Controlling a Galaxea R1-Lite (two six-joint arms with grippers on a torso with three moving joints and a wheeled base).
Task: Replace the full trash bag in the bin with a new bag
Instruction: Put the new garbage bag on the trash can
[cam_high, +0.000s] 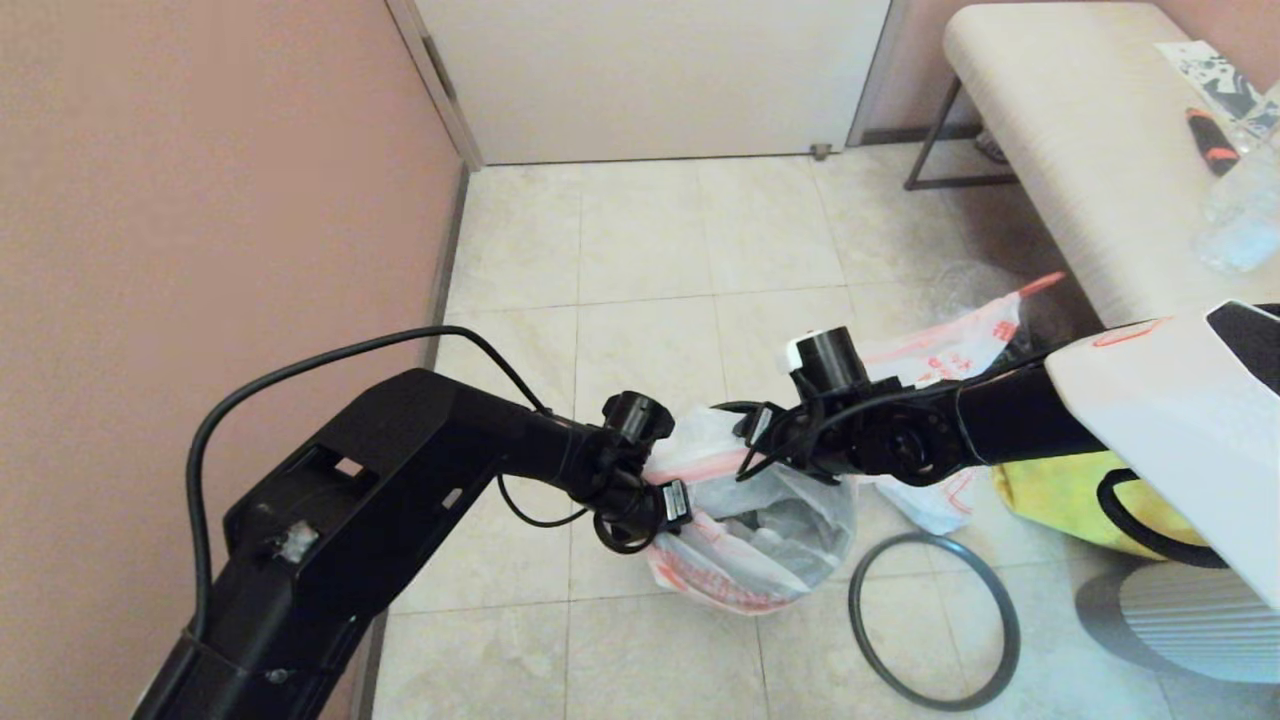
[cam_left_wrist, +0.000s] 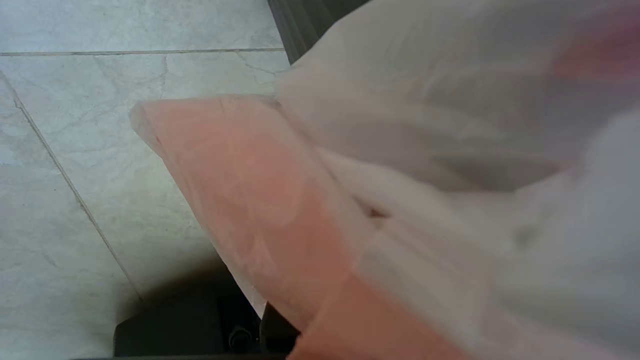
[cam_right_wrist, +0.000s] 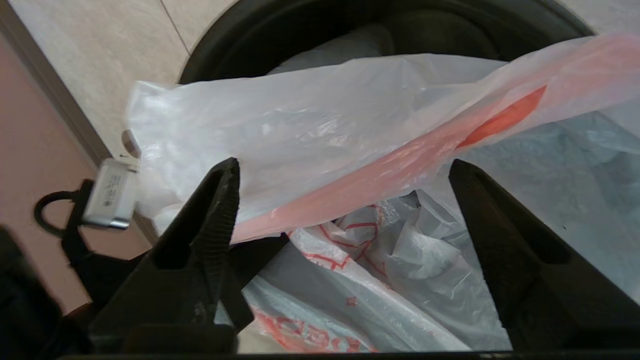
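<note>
Tiled floor in a pink-walled corner, a closed door behind, both arms meeting over the bin (cam_high: 800, 520).

The new bag (cam_high: 740, 560) sits loosely in the black bin, its pink-orange edge band bunched between the two arms. The left gripper (cam_high: 655, 480) has its fingers closed on that band at the bin's left side. The right gripper (cam_right_wrist: 340, 200) hangs over the bin mouth, fingers spread wide, band lying across the gap between them, ungripped. The full bag (cam_high: 950, 350) lies on the floor behind the right arm. The grey hoop (cam_high: 935, 620) lies flat beside the bin, a yellow tote (cam_high: 1070, 500) nearby.
</note>
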